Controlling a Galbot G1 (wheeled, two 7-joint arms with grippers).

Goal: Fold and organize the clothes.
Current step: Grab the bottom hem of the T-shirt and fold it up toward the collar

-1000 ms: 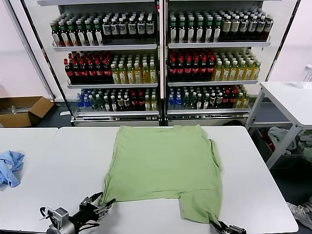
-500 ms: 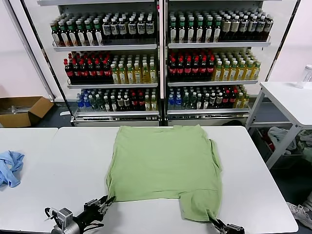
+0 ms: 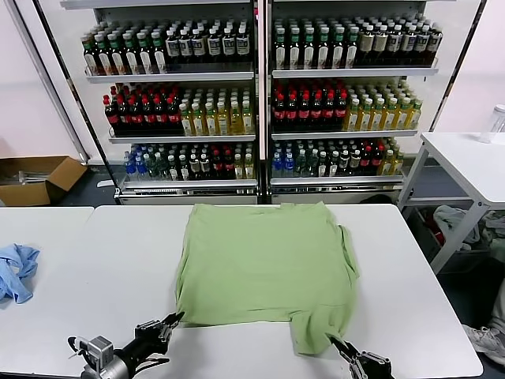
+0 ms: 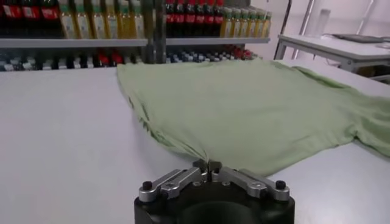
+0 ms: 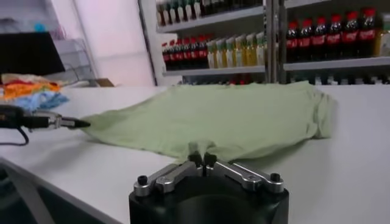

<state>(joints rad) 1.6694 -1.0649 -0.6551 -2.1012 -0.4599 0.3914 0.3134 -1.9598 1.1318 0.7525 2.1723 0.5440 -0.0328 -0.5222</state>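
The light green shirt (image 3: pixel 264 264) lies flat on the white table (image 3: pixel 95 268), back side up, its collar and logo hidden. My left gripper (image 3: pixel 175 318) is at the shirt's near left corner, shut on the fabric edge; the left wrist view shows the cloth (image 4: pixel 244 109) pinched and puckered between the closed fingertips (image 4: pixel 207 165). My right gripper (image 3: pixel 335 344) is at the near right corner, shut on a bunched point of the shirt (image 5: pixel 207 119) where the hem hangs nearest me; the right wrist view shows the grip (image 5: pixel 202 159).
A light blue cloth (image 3: pixel 16 270) lies at the table's far left. Behind the table stand drink coolers (image 3: pixel 260 95) full of bottles. A second white table (image 3: pixel 469 162) is to the right, a cardboard box (image 3: pixel 35 178) on the floor to the left.
My left gripper has shut on the shirt's near left corner; it stood open a second ago. The near right corner has been drawn slightly inward and up by the right gripper.
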